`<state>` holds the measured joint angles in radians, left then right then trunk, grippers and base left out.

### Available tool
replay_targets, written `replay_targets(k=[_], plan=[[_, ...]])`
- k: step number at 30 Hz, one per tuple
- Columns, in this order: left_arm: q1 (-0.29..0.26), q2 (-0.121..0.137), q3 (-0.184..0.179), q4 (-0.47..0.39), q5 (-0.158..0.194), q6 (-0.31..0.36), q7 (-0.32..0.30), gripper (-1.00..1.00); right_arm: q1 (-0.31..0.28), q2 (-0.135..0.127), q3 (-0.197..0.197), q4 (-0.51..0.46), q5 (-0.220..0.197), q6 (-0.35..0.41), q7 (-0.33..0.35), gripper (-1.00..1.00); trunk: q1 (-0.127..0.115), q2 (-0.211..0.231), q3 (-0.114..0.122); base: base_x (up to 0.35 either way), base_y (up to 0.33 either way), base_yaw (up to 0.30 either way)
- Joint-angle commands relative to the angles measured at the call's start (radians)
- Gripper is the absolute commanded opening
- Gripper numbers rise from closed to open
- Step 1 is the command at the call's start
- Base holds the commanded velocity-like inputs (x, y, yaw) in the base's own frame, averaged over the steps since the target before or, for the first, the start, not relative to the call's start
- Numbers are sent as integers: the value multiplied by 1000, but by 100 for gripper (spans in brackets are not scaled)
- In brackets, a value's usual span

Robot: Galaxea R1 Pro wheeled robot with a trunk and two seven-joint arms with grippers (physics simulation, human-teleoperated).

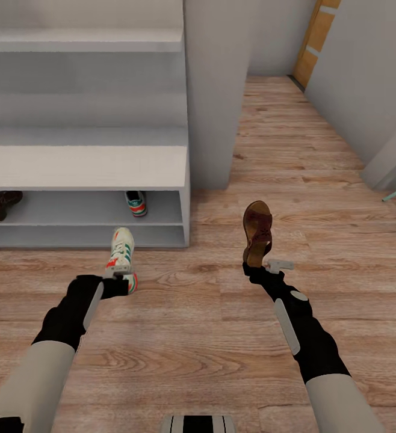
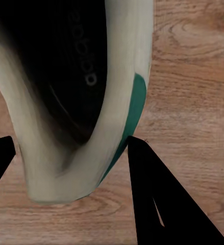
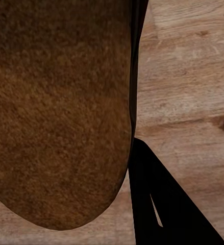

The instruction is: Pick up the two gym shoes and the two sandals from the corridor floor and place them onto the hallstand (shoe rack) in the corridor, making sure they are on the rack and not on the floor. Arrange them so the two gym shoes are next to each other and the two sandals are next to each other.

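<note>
The left gripper (image 1: 121, 284) was clamped on a sneaker (image 1: 121, 255) at lower left of centre, before the shoe rack (image 1: 83, 168). The right gripper (image 1: 255, 267) was clamped on a sandal (image 1: 257, 233) at centre right. Another sneaker (image 1: 136, 202) and sandal (image 1: 1, 204) sat on the rack's lower shelf.

A: Setting?
B: Home corridor. Wood-plank corridor floor (image 1: 222, 337), plain grey walls (image 1: 216, 90), pale hallstand (image 1: 83, 165) with shoes on its lower shelf, wooden door (image 1: 315, 36) at far end.
</note>
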<state>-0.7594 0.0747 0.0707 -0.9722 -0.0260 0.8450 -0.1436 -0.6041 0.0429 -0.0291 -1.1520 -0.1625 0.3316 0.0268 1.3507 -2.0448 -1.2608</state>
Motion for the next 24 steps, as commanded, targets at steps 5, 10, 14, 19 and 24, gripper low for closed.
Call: replay_targets(k=[5,10,14,19,24], plan=[[0,51,-62,0,0,0,-12,-100,0,0,0,0,-3,0,-1,-100,0,0,0,0,0,0],[0,56,-92,0,-15,0,-11,-100,0,0,0,0,-3,0,-1,-100,0,0,0,0,0,0],[0,62,-97,0,-19,0,-10,-100,0,0,0,0,-3,0,-1,-100,0,0,0,11,0,0],[0,63,-97,0,-20,0,-10,-100,0,0,0,0,-3,0,-1,-100,0,0,0,215,0,0],[0,68,-97,0,-43,1,-8,-100,0,0,0,0,-3,0,-1,-100,0,0,0,169,0,0]])
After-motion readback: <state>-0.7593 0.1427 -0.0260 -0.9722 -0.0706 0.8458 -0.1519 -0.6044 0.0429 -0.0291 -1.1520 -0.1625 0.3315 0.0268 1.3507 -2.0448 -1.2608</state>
